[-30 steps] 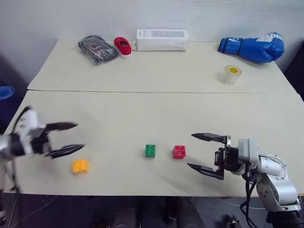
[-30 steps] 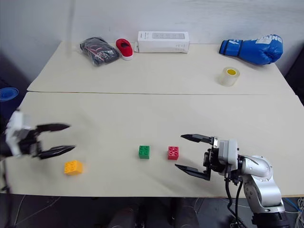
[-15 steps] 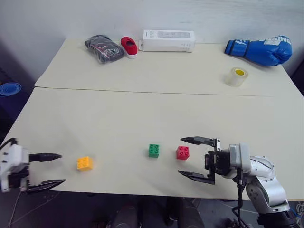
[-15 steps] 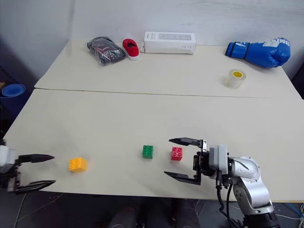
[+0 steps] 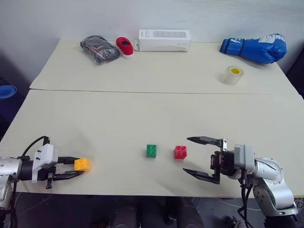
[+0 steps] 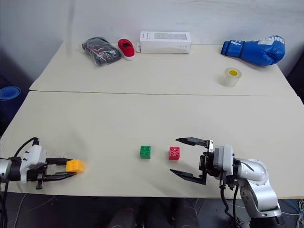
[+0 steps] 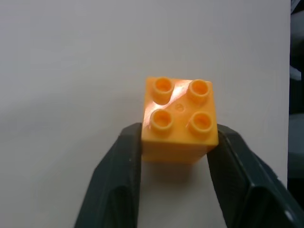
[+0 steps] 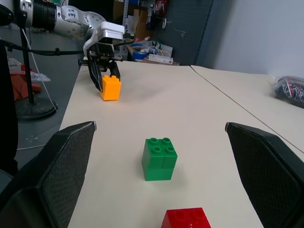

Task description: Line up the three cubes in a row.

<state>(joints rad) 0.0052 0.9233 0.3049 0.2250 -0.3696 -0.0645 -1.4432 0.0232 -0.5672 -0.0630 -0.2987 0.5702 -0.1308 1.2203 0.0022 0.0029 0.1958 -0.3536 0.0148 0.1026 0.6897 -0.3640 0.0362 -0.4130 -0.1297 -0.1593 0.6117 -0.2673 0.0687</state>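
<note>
The small yellow-orange studded plastic brick (image 5: pixel 81 164) sits near the bench's (image 5: pixel 142 114) front-left edge, pinched between the left claw's (image 5: pixel 71 167) black fingers; the green brick (image 5: pixel 151 150) and red brick (image 5: pixel 180 152) lie well to its right. The right claw (image 5: pixel 202 156), nearer those, hangs spread. A second ago the left claw hovered open above.

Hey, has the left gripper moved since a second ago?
Yes. The left gripper dropped toward the table's near edge and closed on the yellow-orange cube.

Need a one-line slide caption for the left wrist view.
Left gripper shut on the yellow-orange brick, studs up, on the table.
</note>
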